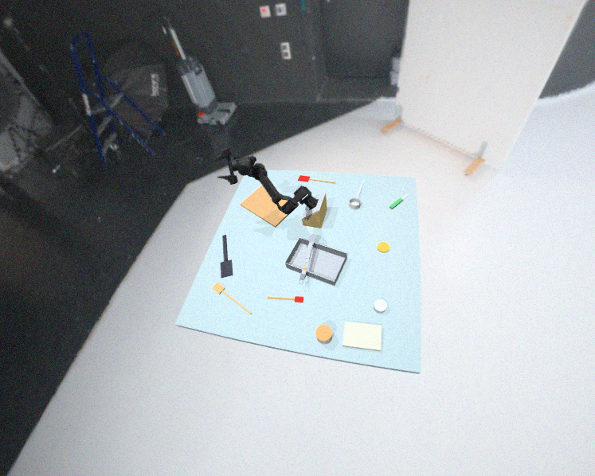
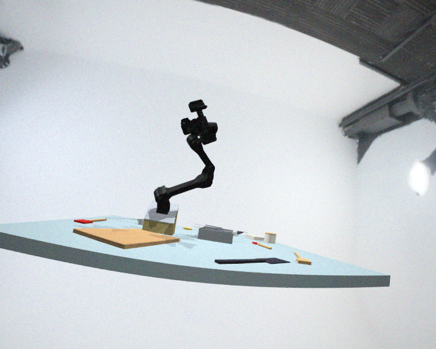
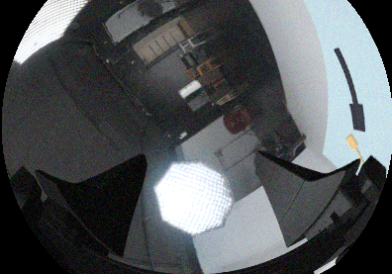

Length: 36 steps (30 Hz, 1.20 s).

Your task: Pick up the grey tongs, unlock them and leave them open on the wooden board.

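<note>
The grey tongs point(image 1: 308, 254) lie across the roasting tin point(image 1: 341, 270) point(image 2: 215, 235), overhanging both long sides, with their arms close together. A small yellow spot shows near their lower end in the top view. The wooden board point(image 1: 263, 204) point(image 2: 124, 238) lies flat and bare near the arm's base. My gripper point(image 1: 221, 165) point(image 3: 201, 160) is open and empty, raised high beyond the board's side of the table, far from the tongs. In the wrist view its two fingers stand wide apart, with the room between them; tongs, tin and board are out of that view.
A brown and grey wedge-shaped block point(image 1: 315, 220) point(image 2: 159, 227) stands by the arm's base, between board and tin. A black spatula point(image 1: 225, 267) point(image 2: 251, 261) point(image 3: 357, 117) lies near the table edge. A red-headed tool point(image 1: 299, 299) lies beyond the tin; an orange-topped jar point(image 1: 323, 333) stands farther off.
</note>
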{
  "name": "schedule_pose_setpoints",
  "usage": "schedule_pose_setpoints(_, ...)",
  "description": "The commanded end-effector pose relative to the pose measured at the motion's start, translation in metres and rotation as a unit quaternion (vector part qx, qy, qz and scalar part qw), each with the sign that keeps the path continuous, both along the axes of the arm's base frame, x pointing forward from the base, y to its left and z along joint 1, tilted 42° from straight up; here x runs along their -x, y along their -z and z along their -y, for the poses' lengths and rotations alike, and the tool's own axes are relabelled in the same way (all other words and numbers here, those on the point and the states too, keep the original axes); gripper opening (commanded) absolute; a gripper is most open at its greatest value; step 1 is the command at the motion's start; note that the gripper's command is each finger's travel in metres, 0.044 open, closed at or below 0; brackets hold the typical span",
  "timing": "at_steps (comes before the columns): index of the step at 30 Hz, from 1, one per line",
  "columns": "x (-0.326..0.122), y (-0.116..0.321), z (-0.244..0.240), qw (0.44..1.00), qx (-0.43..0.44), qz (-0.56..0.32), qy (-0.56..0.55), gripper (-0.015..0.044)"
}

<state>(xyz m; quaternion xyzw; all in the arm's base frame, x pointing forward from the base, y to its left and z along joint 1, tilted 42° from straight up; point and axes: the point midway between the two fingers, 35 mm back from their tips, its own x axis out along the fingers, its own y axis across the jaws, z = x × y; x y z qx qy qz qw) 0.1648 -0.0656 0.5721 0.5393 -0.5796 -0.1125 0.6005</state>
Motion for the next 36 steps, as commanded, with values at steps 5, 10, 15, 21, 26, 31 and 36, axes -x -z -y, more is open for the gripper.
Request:
schedule_pose_setpoints(5, 0.016, -0.008, -0.003, 0.997, -0.012, 0.061, -0.052, 0.0269)
schedule_pose_setpoints(10, 0.056, -0.024, -0.002, 0.962, -0.05, 0.205, -0.175, 0.026)
schedule_pose_setpoints(15, 0.094, -0.032, 0.016, 0.887, -0.102, 0.344, -0.29, 0.026)
schedule_pose_setpoints(21, 0.127, -0.029, 0.056, 0.749, -0.18, 0.492, -0.406, 0.026)
schedule_pose_setpoints(26, 0.139, -0.019, 0.1, 0.606, -0.248, 0.594, -0.466, 0.026)
schedule_pose_setpoints(31, 0.134, 0.003, 0.151, 0.446, -0.317, 0.68, -0.489, 0.026)
schedule_pose_setpoints(36, 0.108, 0.034, 0.199, 0.282, -0.382, 0.74, -0.476, 0.026)
